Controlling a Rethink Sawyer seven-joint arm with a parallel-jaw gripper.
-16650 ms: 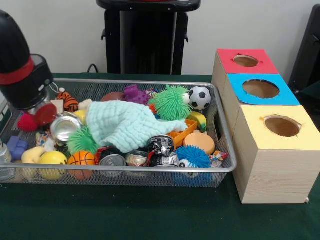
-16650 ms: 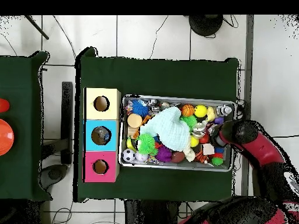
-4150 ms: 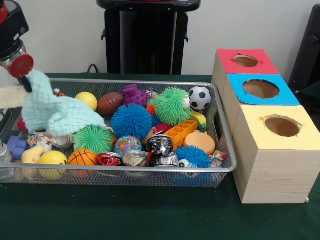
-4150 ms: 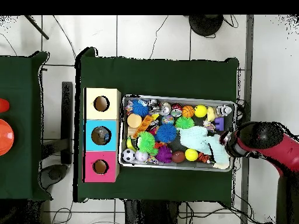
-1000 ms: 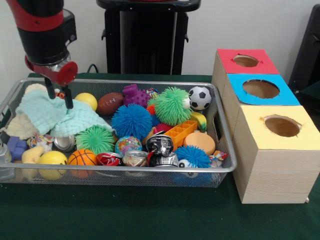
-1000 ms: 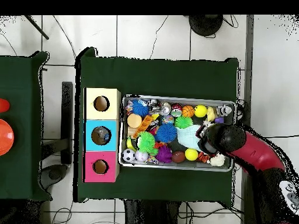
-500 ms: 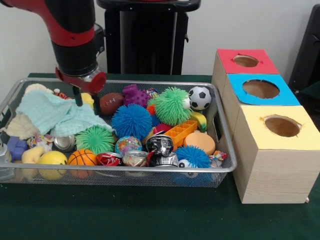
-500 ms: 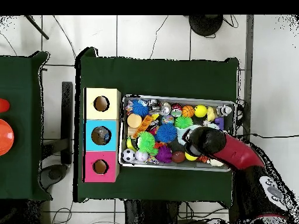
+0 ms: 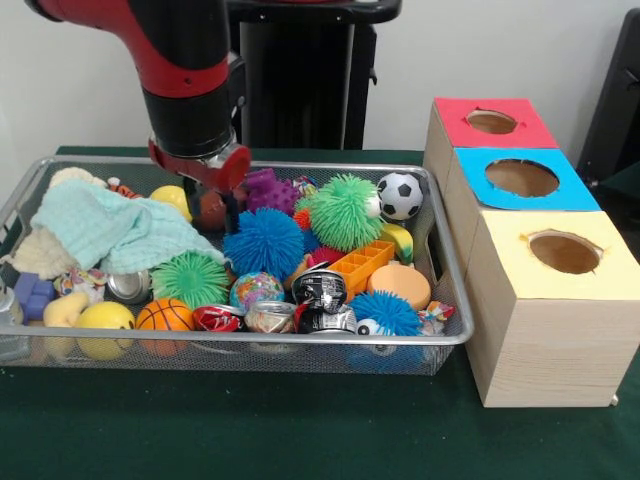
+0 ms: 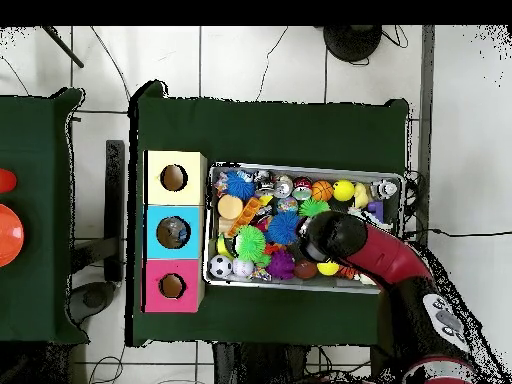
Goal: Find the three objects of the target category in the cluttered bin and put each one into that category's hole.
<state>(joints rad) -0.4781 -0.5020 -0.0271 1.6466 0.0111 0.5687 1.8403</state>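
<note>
The bin [image 9: 455,335], silver wire mesh with a rounded rim, fills the left and middle of the front view on the green cloth-covered counter [image 9: 300,430]. It is heaped with toys: a fuzzy blue spiky ball [image 9: 263,242], a green spiky one [image 9: 342,208], a knobbly purple toy [image 9: 268,189], a soccer ball [image 9: 400,195] and a crumpled mint waffle-weave cloth [image 9: 110,230] at the left. The red and black arm comes down from the upper left; its claw [image 9: 210,205] hangs low over a brown football [image 9: 207,210], which it mostly hides, and I cannot tell how wide it stands. Three wooden boxes [image 9: 540,310] with red, blue and yellow round-holed tops stand right of the bin. From overhead the arm [image 10: 385,260] covers the bin's lower right, above a white tiled floor [image 10: 240,60].
</note>
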